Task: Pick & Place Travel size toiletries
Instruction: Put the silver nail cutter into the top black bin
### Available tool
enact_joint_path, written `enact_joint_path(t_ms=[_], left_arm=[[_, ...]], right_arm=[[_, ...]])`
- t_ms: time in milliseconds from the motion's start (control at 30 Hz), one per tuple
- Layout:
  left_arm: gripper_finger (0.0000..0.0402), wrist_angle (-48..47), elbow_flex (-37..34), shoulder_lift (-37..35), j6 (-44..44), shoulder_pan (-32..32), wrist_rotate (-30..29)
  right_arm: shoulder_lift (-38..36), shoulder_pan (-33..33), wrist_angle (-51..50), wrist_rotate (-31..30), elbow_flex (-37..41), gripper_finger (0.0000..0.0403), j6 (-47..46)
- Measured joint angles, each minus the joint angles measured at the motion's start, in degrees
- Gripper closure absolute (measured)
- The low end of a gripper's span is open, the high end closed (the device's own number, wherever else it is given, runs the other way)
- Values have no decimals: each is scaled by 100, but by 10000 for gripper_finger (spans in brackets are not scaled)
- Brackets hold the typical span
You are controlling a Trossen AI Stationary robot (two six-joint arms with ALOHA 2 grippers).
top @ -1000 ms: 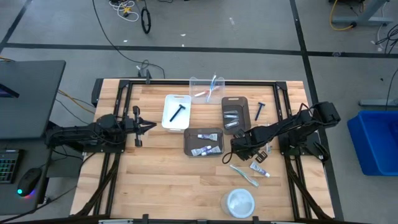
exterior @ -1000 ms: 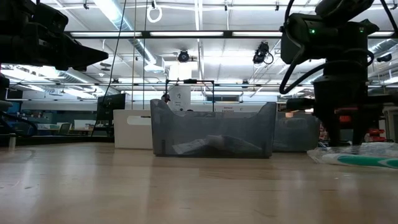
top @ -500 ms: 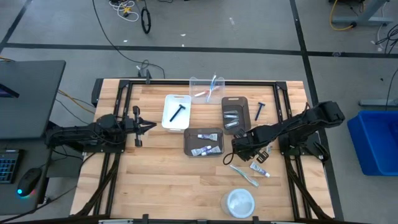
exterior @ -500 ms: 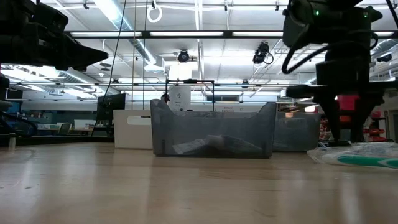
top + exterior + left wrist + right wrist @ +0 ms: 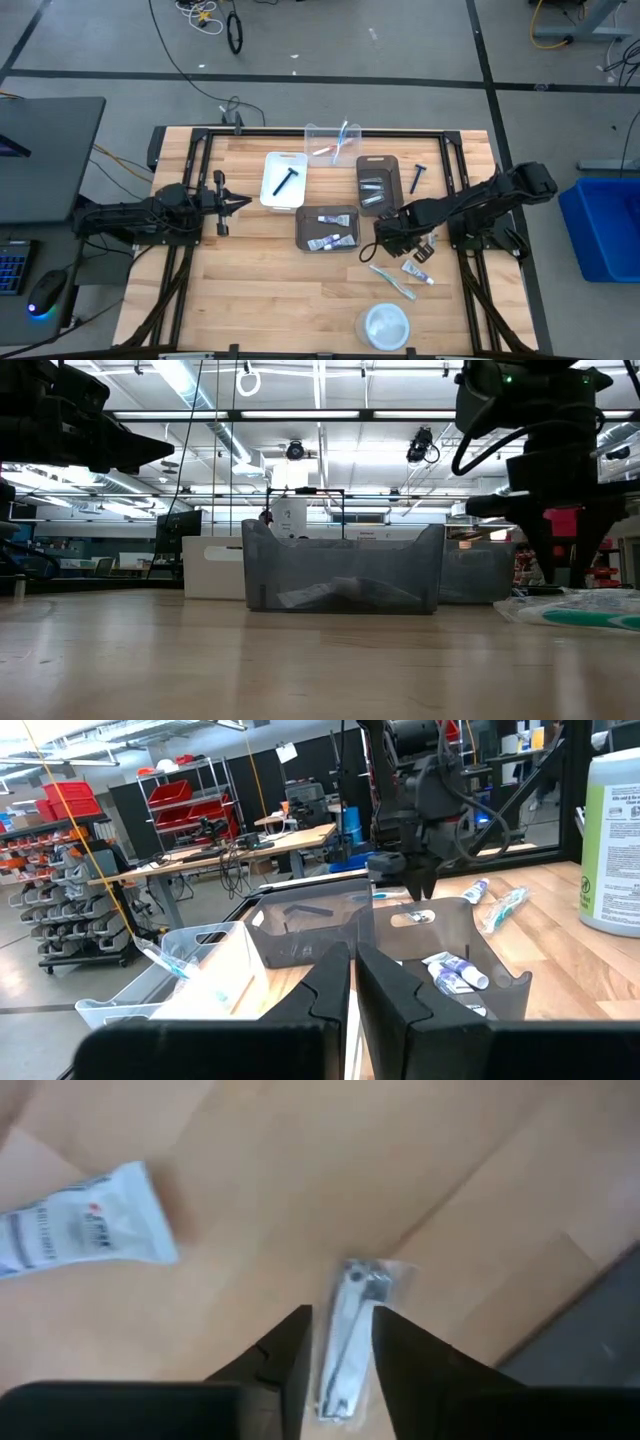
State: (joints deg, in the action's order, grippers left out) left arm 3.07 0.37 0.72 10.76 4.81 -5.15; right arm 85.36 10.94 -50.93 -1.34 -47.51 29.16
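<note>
two dark arms reach over the wooden surface [image 5: 250,290]. the right gripper [image 5: 338,1342] points down near the right side, just past the dark bin [image 5: 327,229] in the middle. right under it lies a small shiny metal clipper in a clear wrap [image 5: 352,1335], flat on the wood. the jaws stand a little apart, one on each side of the clipper, but you cannot tell if they squeeze it. a white toothpaste tube [image 5: 78,1226] lies near it on the wood, not touching it. a toothbrush [image 5: 392,280] with green on it lies close by, between the gripper and a big white bottle [image 5: 385,324]. the dark bin in the middle holds small tubes [image 5: 328,230]. a second dark bin [image 5: 378,184] farther back holds small silvery things [image 5: 373,190]. a black razor [image 5: 286,180] lies in the white bin [image 5: 283,181]. one more razor [image 5: 417,178] lies on the wood beside the second dark bin. the clear bin [image 5: 333,144] at the far edge holds toothbrushes [image 5: 340,138]. the left gripper [image 5: 237,204] waits at the left side, up off the surface, with its jaws clenched on nothing. the big white bottle with a green label [image 5: 612,840] shows in the left wrist view.
</note>
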Motion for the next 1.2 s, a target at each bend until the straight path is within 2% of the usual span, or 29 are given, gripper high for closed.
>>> enact_joint_path(t_ms=[333, 500, 767, 1033, 1200], left_arm=[[374, 0, -1, 0, 0, 0, -2], [374, 1, 1, -1, 0, -1, -1], [374, 0, -1, 1, 0, 0, -2], [374, 2, -1, -1, 0, 1, -2], [374, 4, -1, 1, 0, 1, -2]], right_arm=[[20, -46, 248, -7, 250, 195, 0], [-210, -46, -206, -4, 211, 172, -316], [-1002, -142, -725, 1, 503, 164, -605], [-1396, -345, -121, -4, 1134, 181, -485], [-1428, -577, 74, -43, 1273, 185, -454]])
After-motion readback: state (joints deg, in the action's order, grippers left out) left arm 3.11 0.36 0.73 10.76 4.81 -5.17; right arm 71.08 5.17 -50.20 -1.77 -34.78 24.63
